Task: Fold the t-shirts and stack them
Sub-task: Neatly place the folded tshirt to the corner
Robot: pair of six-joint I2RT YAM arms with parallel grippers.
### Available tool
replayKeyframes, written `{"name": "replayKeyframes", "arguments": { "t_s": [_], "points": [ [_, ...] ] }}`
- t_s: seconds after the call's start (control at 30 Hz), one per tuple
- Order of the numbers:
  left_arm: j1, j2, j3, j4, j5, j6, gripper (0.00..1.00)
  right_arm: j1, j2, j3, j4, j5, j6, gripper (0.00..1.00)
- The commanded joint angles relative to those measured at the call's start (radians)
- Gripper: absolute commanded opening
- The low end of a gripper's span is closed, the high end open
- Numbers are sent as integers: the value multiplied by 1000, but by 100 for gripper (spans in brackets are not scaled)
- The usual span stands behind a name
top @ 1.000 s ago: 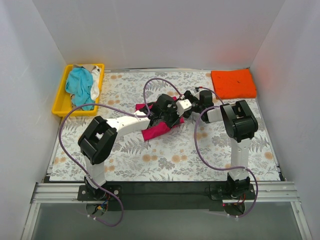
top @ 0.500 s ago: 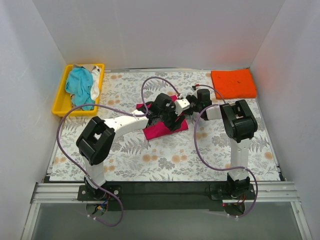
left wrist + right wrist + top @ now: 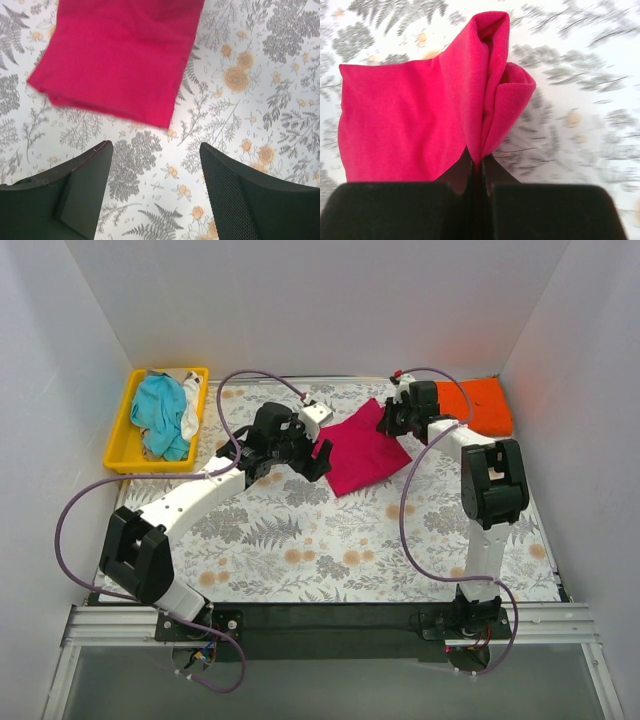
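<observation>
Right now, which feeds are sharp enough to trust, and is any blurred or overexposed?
Right wrist: floral tablecloth streaked by blur, but the magenta t-shirt pinched in the right end effector reads fairly crisp. Left wrist: tablecloth sharp, magenta t-shirt's lower edge blurred, open left end effector dark. Top external: even light, soft shadows; orange t-shirt tints the wall red.

A table [image 3: 300,550] under a white cloth printed with grey ferns and orange flowers spreads beneath the left gripper [image 3: 319,454] and the right gripper [image 3: 388,425]; a plain white back wall [image 3: 320,310] rises beyond them; white side walls [image 3: 50,460] close in left and right; a yellow tray [image 3: 118,425] lies left of the left gripper; a black strip [image 3: 330,618] and a metal rail [image 3: 330,642] run along the near side; the light is soft and even.
</observation>
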Motion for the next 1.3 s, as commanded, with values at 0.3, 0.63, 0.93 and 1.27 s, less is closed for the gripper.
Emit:
{"name": "replayKeyframes", "arguments": {
  "t_s": [0.3, 0.63, 0.93, 1.27],
  "points": [
    [9, -72, -71, -56, -27, 12, 66, -125, 35, 338, -183, 116, -346, 1],
    [12, -71, -85, -54, -25, 12, 66, -188, 107, 532, -240, 142, -409, 1],
    [12, -61, -74, -54, -25, 17, 66, -220, 127, 607, -241, 151, -440, 1],
    [13, -46, -68, -56, -28, 17, 66, -260, 123, 650, -255, 161, -475, 1]
  ]
}}
